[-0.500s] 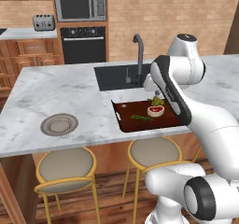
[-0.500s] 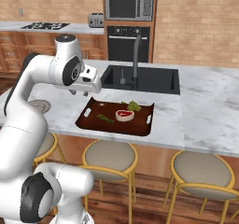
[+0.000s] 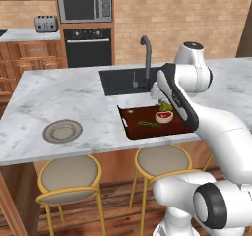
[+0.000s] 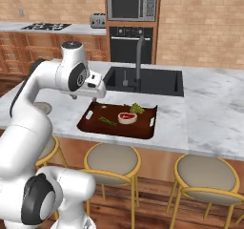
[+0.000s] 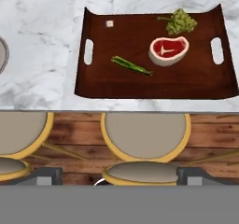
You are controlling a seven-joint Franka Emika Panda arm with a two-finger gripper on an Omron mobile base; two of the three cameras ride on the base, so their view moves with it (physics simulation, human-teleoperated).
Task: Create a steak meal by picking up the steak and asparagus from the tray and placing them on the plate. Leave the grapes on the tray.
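my gripper (image 5: 113, 177) is wide open with nothing in it, hanging out past the front edge of the island counter (image 3: 59, 97), looking down at stools and the near rim of the tray (image 5: 154, 85).

so everything i want lies forward of my fingers, across that front edge. the steak (image 5: 169, 49) sits toward the tray's right half, grapes (image 5: 180, 21) just behind it near the far right corner, close but i can't tell if they touch. the asparagus (image 5: 131, 65) is around the tray's middle, close to the steak, long axis slanting from back-left to front-right.

the plate (image 3: 62, 131) is way off by the counter's left front edge. nothing's on it yet. i'd guess steak first: push forward and a bit right, then drop.
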